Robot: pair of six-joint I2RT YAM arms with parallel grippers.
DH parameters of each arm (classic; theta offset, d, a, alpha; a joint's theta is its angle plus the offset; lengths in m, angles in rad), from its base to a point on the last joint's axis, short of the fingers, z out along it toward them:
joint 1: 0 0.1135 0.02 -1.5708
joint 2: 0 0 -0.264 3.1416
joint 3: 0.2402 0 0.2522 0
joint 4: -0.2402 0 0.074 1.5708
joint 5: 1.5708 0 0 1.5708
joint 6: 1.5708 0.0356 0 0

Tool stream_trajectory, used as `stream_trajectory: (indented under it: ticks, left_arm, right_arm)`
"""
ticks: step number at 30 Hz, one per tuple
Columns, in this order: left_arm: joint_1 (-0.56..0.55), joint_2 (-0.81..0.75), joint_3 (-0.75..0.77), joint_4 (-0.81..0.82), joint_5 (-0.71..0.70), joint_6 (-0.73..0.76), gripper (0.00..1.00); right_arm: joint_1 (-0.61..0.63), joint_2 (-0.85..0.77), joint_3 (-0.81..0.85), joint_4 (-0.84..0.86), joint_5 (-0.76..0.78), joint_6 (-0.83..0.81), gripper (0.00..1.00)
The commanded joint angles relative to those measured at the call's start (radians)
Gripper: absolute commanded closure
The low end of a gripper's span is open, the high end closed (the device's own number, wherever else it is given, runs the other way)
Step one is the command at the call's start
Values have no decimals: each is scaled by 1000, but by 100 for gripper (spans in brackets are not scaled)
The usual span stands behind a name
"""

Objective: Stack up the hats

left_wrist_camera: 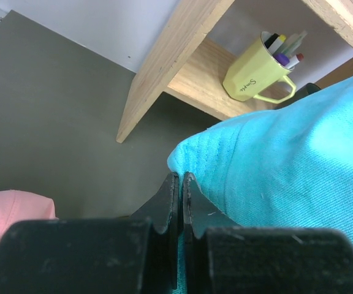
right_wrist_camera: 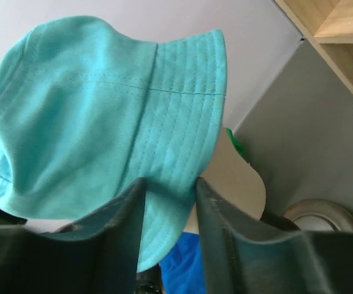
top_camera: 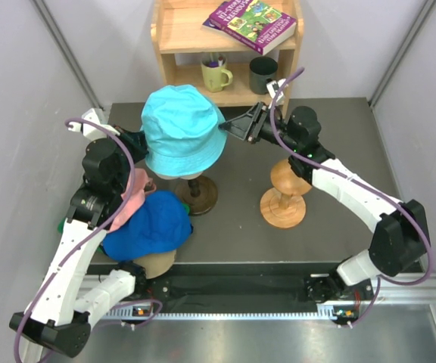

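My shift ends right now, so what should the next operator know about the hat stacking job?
Left tool: shut at the cyan hat's left brim; I cannot confirm a pinch.
Right tool: open, straddling the right brim.
The cyan hat is over the dark-based stand. The blue cap and pink cap lie together, near left.
Not yet stacked: blue and pink caps.
Left: bring the cyan hat onto the stand, then stack the caps there.

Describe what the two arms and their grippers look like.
Both the left arm and the right arm have smooth white links joined by chunky, rounded black joints. A lilac cable loops along each arm. The left gripper and the right gripper are black, each with two flat, tapering fingers on a blocky body. No readable markings show.
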Motion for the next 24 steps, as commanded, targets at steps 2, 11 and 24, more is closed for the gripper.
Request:
stream_trajectory:
  ticks: [2, 11, 24]
  left_arm:
    - [0, 26, 19, 23, 4, 28, 100]
    - [1, 41, 41, -49, -109, -21, 100]
    - [0, -14, 7, -169, -204, -82, 100]
  right_arm:
    - [-6, 19, 4, 95, -28, 50, 78]
    - [-6, 56, 27, -159, 82, 52, 100]
    - [40, 79, 19, -273, 92, 32, 100]
